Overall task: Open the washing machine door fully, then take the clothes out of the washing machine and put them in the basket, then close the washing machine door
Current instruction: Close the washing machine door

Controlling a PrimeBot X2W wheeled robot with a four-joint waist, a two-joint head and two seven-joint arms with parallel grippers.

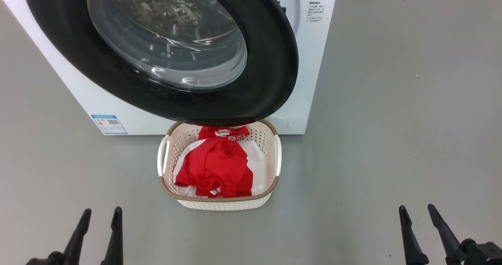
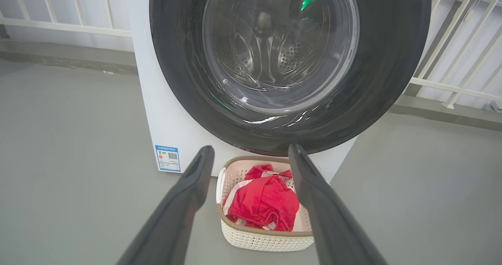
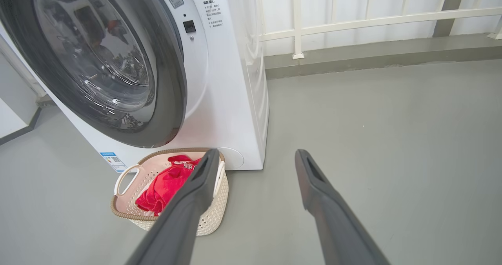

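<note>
Though rumpled, clothes (image 1: 215, 167) in basket (image 1: 221, 204).

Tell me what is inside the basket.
Red clothes with white panels lie bunched in the basket, one with white lettering at the back. They cover most of its bottom, so anything beneath is hidden. The washing machine door overhangs the back rim in the head view.

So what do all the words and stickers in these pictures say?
Blue label sticker on the washing machine: square code, print too small to read.
Black printed lines on its front: too small to read.
White lettering on the clothes in the basket: crumpled, unreadable.
Nothing can be quoted.
</note>
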